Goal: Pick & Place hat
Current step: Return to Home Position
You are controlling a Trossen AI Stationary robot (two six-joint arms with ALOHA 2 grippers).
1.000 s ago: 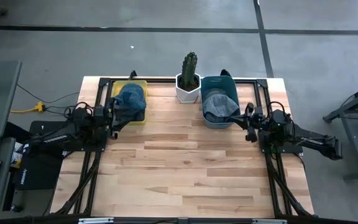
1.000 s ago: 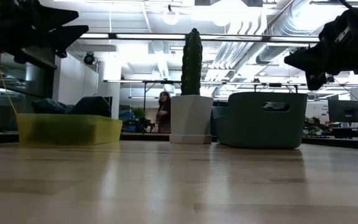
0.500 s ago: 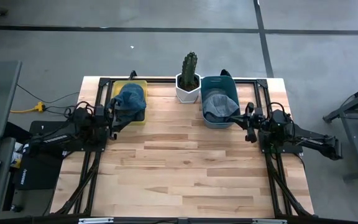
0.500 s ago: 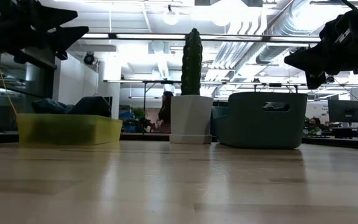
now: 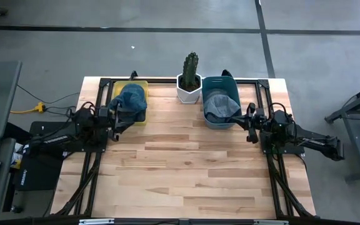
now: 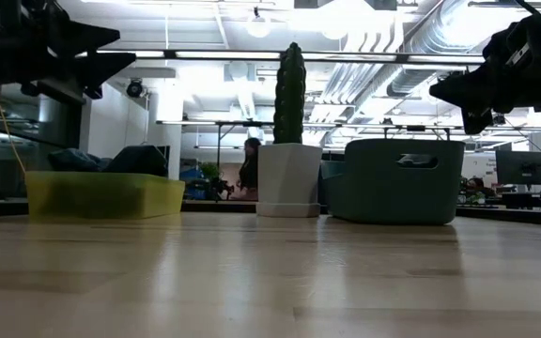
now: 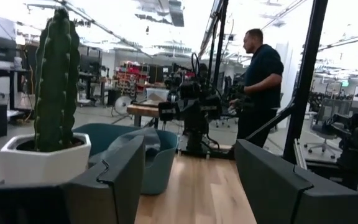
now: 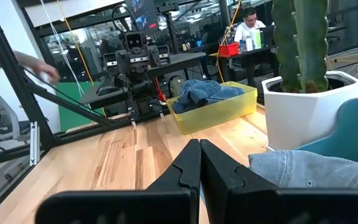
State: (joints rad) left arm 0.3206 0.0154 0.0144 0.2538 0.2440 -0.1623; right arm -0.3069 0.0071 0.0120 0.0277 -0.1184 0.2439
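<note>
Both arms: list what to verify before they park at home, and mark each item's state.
1. The left gripper is empty: ok, fingers open with nothing between them.
2. The right gripper is empty: ok, fingers shut on nothing.
3. The blue caps lie inside the yellow bin: ok.
4. The gray cap lies inside the blue bin: ok.
5. The cactus stands upright between the bins: ok.
6. Nothing is trapped under the gray cap: cannot tell, hidden.
</note>
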